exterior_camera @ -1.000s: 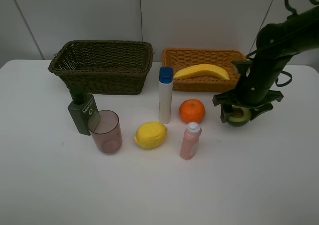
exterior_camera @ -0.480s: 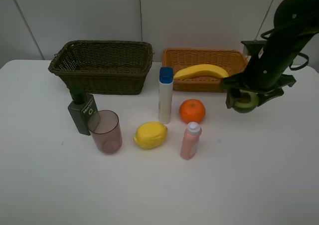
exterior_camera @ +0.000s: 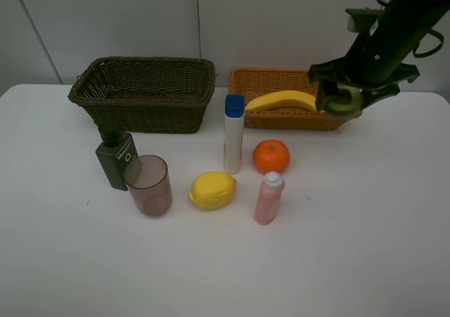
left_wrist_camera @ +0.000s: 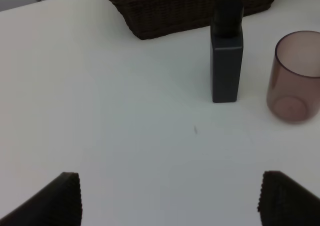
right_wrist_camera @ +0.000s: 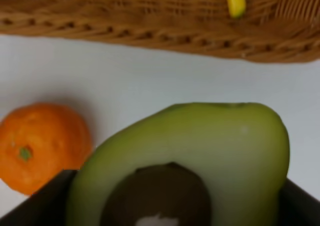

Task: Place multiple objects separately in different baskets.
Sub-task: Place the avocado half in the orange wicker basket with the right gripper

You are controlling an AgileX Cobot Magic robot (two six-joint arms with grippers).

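High view: the right gripper (exterior_camera: pixel 337 95) is holding the avocado (exterior_camera: pixel 346 103) in the air at the right end of the tan basket (exterior_camera: pixel 281 120), near its front rim. The banana (exterior_camera: pixel 285 100) is lying inside, lengthwise. The delivery step seems to be in hand. Next the avocado probably needs to go fully over the rim and be released beside the banana.

Left wrist view: the left gripper (left_wrist_camera: pixel 175 198) is hovering over bare surface (left_wrist_camera: pixel 125 110), its jaws spread wide and empty.

Right wrist view: the jaws are pinching the avocado (right_wrist_camera: pixel 200 146) from both sides. Its cut face and pit are facing the camera, and its long axis seems to be running from jaw to jaw. The orange (right_wrist_camera: pixel 42 146) is sitting to the left of it.
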